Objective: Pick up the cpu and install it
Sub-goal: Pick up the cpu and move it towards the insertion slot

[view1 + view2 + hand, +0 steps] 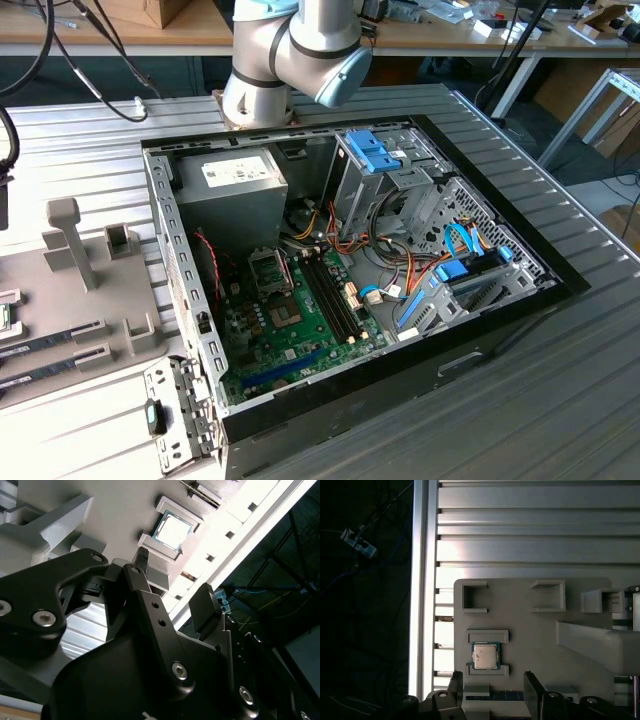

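In the first wrist view the gripper hangs over a grey fixture plate with its jaws spread and nothing between them. The cpu lies flat, metal top up, in a shallow nest on that plate. It is just ahead of the two black fingers and roughly centred on the gap between them, apart from both. Being square, the chip has no long axis, but its edges run square to the line on which the jaws close. The nest's two lips hold the edges nearest to and farthest from the gripper, so the two sides facing the fingers appear free. The gap looks wider than the chip. The second wrist view shows the same, with the chip bright in its nest beyond the open fingertips.

At the exterior view's left, the fixture plate rests on a slatted aluminium table. In the middle an open computer case shows its green motherboard, with the black socket frame beside dark memory sticks. The arm rises behind the case. Bare slats run on toward the exterior view's right. Behind are workbenches and trailing cables, which suggests a workshop.
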